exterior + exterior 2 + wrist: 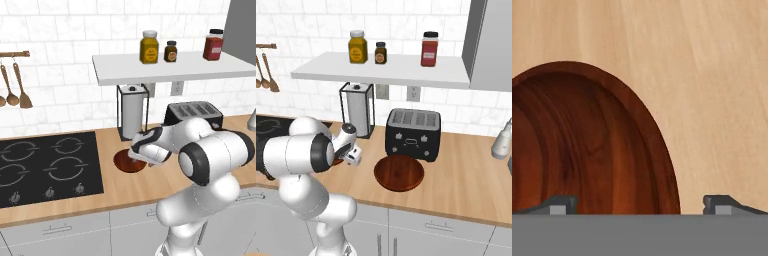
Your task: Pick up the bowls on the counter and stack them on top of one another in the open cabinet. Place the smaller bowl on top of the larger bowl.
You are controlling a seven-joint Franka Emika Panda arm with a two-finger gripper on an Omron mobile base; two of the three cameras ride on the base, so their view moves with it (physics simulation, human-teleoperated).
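The smaller bowl [129, 161] sits on the desk [120, 185] just right of the black hob [47, 167] and in front of the paper-towel holder [132, 112]. The tool [136, 155] is low over this bowl's right side. In the hand view the bowl's rim [662, 150] curves between the two dark fingertips [559, 204], one tip over the bowl's inside and the other over bare wood outside it, so the jaws stand wide apart and straddle the rim with nothing gripped. The right base view shows the tool [352, 156] low by the desk, with the arm covering most of that bowl.

The larger bowl [399, 173] lies further right, apart from the smaller one, just in front of the black toaster [413, 133], with its near rim set back from the desk's front edge. Bare wood runs between the two bowls and along the front edge.

Above, the open cabinet [381, 70] is a flat white shelf carrying a yellow jar [357, 47], a small dark jar [380, 53] and a red jar [429, 49] toward its back. Its front strip is bare.
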